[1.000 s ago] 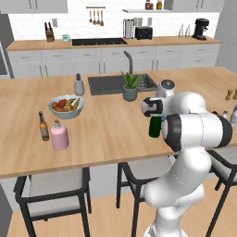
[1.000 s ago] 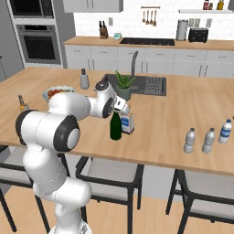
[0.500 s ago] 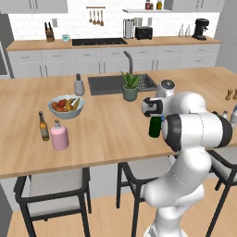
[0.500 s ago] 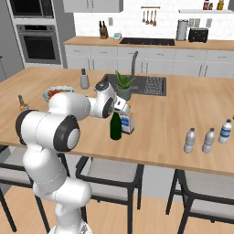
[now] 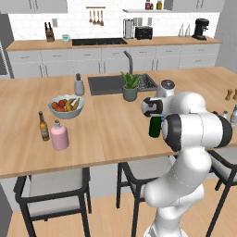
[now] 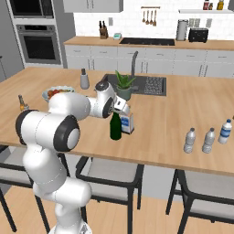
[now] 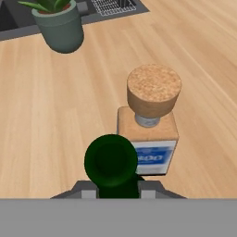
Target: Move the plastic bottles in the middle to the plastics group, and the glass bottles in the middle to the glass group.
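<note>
The green wine bottle (image 6: pixel 115 127) stood upright near the middle of the long wooden worktop (image 6: pixel 183 107), close to its front edge, and the pincer (image 7: pixel 112 187) was closed around its neck; in the hand view the dark round mouth of the bottle (image 7: pixel 111 161) sat directly between the two finger tips. The white arm (image 5: pixel 194 127) reached over the worktop to it from the front side. Just beside the green wine bottle, on the side away from the arm in the right base view, stood the squarish clear bottle (image 7: pixel 149 134) with a blue label and a tan stopper; I could not tell if the two were touching. A potted plant (image 6: pixel 122 86) stood behind them, next to the sink (image 6: pixel 153 85). Far to the left on the worktop were the fruit bowl (image 5: pixel 66 106), the pink flask (image 5: pixel 59 135) and the brown beer bottle (image 5: pixel 43 126), these two close together near the front edge. At the right end, well apart from the green wine bottle, three small pale plastic bottles (image 6: pixel 209 140) stood in a loose row. A grey shaker (image 5: pixel 79 85) stood upright left of the sink.
</note>
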You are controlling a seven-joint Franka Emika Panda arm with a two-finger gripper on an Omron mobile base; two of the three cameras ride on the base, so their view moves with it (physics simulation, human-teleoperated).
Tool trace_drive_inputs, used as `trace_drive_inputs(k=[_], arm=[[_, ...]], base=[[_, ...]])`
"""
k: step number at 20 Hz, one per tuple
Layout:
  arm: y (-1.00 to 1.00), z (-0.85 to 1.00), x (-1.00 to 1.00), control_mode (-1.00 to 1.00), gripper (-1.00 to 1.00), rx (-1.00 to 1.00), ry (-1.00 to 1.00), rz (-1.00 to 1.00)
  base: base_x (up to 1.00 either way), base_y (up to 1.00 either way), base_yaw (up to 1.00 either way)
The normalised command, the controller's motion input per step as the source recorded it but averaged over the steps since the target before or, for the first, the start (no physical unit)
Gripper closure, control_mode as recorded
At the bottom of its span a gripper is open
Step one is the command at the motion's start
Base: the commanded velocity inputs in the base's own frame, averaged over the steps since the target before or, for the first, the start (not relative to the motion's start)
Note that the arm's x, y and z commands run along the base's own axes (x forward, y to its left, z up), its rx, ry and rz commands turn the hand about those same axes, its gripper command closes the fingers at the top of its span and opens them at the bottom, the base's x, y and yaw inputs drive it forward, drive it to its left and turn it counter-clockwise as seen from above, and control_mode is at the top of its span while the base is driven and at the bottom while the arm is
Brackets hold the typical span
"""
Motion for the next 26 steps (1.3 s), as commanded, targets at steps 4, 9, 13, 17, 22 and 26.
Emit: trace_drive_inputs(k=[4,9,13,17,22,26], arm=[[0.04,0.19,-0.24,-1.0,1.0,0.01,0.0,0.02],[0.41,0.46,-0.52,-1.0,1.0,0.02,-0.04,0.08],[0.84,0.25,-0.35,-1.0,1.0,0.0,-0.05,0.15],[1.0,0.12,-0.23,-1.0,1.0,0.0,-0.02,0.24],[0.97,0.14,-0.05,-1.0,1.0,0.0,0.0,0.36],[0.81,0.19,0.11,-1.0,1.0,0.0,0.0,0.41]], base=[[0.0,0.0,0.0],[0.0,0.0,0.0],[0.0,0.0,0.0],[0.0,0.0,0.0],[0.0,0.0,0.0],[0.0,0.0,0.0]])
